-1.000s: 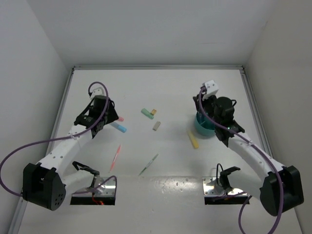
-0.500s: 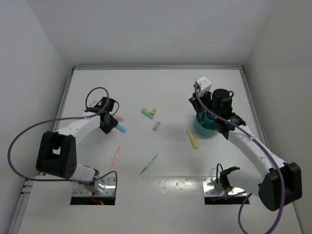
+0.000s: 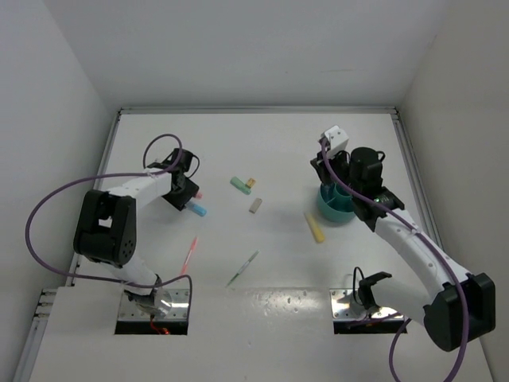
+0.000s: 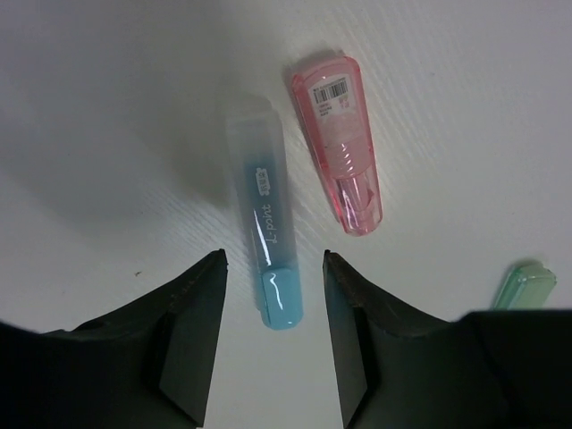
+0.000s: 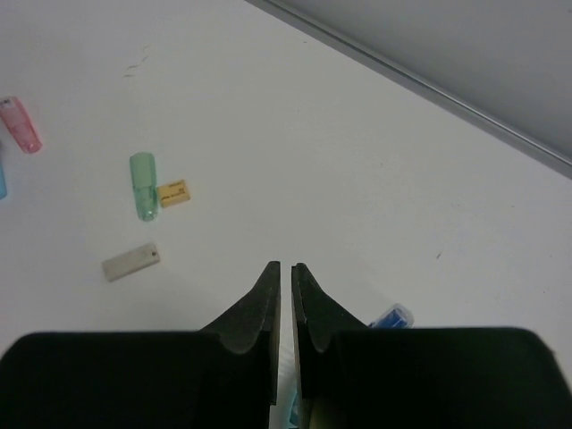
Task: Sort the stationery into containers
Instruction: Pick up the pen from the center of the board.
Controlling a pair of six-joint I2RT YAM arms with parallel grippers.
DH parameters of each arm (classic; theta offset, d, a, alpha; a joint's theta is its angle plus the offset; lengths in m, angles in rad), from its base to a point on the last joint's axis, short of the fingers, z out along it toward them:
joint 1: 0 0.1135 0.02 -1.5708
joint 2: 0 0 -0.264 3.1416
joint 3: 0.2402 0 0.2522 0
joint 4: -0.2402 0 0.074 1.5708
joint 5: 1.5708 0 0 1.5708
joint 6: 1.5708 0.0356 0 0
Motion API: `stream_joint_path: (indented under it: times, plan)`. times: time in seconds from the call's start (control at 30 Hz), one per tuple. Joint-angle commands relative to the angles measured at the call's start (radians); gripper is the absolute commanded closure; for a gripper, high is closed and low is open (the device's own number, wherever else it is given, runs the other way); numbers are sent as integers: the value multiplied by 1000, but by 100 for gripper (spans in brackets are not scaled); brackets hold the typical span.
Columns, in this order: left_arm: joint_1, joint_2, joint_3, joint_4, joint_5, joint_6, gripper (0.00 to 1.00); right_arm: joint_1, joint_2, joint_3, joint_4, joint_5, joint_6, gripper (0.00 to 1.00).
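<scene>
**Q:** Overhead view: where does the teal cup (image 3: 329, 212) stand, and what is over it?

**A:** It stands on the right half of the table (image 3: 278, 143). The right arm hangs above it and hides part of its rim. The right gripper (image 5: 282, 266) has its fingers drawn together with only a thin slit between them and nothing in it. The end of a blue-clear pen (image 5: 391, 315) shows just beside one finger. Which compartment of the cup it sits in cannot be told.

**Q:** And the loose stationery, read outward from the cup?

**A:** Just left of the cup, apart from its wall, lies the yellow marker (image 3: 316, 228). Farther left is the grey eraser (image 3: 255, 205). Beyond that is the green marker (image 3: 240, 185), with the yellow eraser (image 3: 250, 182) just beside its cup-facing end. Left of the cup and nearer the arm bases lie the green pen (image 3: 242, 269) and, beyond it, the pink pen (image 3: 188, 255). Farthest from the cup are the light blue marker (image 4: 266, 223) and the pink marker (image 4: 338, 143), side by side and not touching.

**Q:** The left gripper (image 4: 273, 257)?

**A:** It is well apart from the cup, over that farthest pair. In the wrist view its jaws stand apart and straddle the blue-tipped end of the light blue marker. There is a gap on each side, and nothing is gripped. The pink marker lies outside the jaws.
</scene>
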Motion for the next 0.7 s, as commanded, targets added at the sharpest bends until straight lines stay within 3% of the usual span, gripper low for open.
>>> stream_joint_path:
  times: [0.0,0.67]
  plan:
    - [13,0,29,-11,-15,-26,47,-2,-33,1,45,33,-9,91]
    - [22,157,83,-36,-58,-28,48,-2,-71,-8,74,81,-9,90]
